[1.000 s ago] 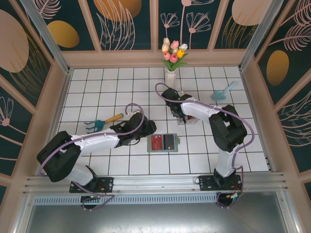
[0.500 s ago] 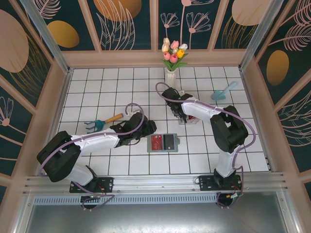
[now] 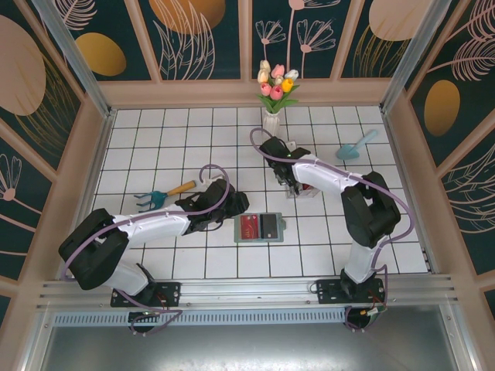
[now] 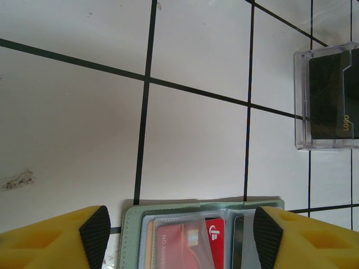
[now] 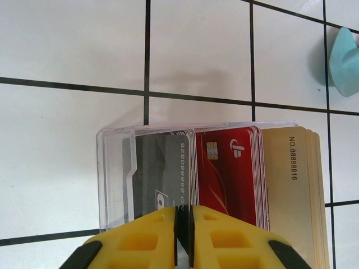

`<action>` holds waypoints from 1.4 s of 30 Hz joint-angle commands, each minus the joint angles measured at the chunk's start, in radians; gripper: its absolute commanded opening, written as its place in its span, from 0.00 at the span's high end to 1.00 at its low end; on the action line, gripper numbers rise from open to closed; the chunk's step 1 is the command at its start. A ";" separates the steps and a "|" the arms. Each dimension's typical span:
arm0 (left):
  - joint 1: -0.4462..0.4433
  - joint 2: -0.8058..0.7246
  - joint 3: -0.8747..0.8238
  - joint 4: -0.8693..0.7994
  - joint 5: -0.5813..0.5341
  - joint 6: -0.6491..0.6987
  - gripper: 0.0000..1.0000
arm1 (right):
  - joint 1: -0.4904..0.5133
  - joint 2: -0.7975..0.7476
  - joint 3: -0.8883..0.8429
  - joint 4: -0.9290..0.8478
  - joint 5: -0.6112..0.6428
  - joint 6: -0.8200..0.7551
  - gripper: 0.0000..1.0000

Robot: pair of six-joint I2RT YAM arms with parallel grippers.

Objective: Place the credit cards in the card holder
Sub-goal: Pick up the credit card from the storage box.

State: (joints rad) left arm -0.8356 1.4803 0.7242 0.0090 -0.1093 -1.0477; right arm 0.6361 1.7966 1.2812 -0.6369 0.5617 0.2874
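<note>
The card holder (image 3: 260, 227) lies open on the tiles, grey-green with clear pockets; a red card (image 4: 190, 244) sits in its left pocket and a dark one (image 4: 244, 246) in its right. My left gripper (image 4: 182, 230) hovers open over its far edge, holding nothing. Further back, a clear plastic box (image 5: 115, 179) holds upright stacks of credit cards: dark grey (image 5: 162, 168), red (image 5: 230, 174) and tan (image 5: 291, 185). My right gripper (image 5: 183, 235) is shut on a dark grey card at the edge of the grey stack. From above, the right gripper (image 3: 292, 185) is at the box (image 3: 303, 189).
A white vase of tulips (image 3: 272, 120) stands just behind the box. A teal scoop (image 3: 356, 144) lies at the back right, and a small rake with blue tines (image 3: 162, 195) lies just behind my left forearm. Wooden walls enclose the tiled floor.
The right arm has shifted slightly at the box. The left arm and the card holder have not moved.
</note>
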 commanded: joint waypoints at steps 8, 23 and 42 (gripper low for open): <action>0.009 0.010 0.020 -0.024 0.010 0.008 0.29 | -0.003 -0.050 0.034 -0.039 -0.034 0.002 0.86; 0.011 -0.026 0.039 -0.028 0.015 0.024 0.29 | -0.002 -0.297 -0.026 0.013 -0.268 0.136 0.95; 0.211 -0.002 -0.015 0.769 0.704 -0.201 0.24 | -0.183 -0.636 -0.420 0.634 -1.227 0.470 0.96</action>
State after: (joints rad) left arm -0.6266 1.4364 0.6765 0.6106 0.4778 -1.1889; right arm 0.4576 1.1797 0.8814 -0.1593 -0.5213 0.6846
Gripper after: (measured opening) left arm 0.777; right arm 0.059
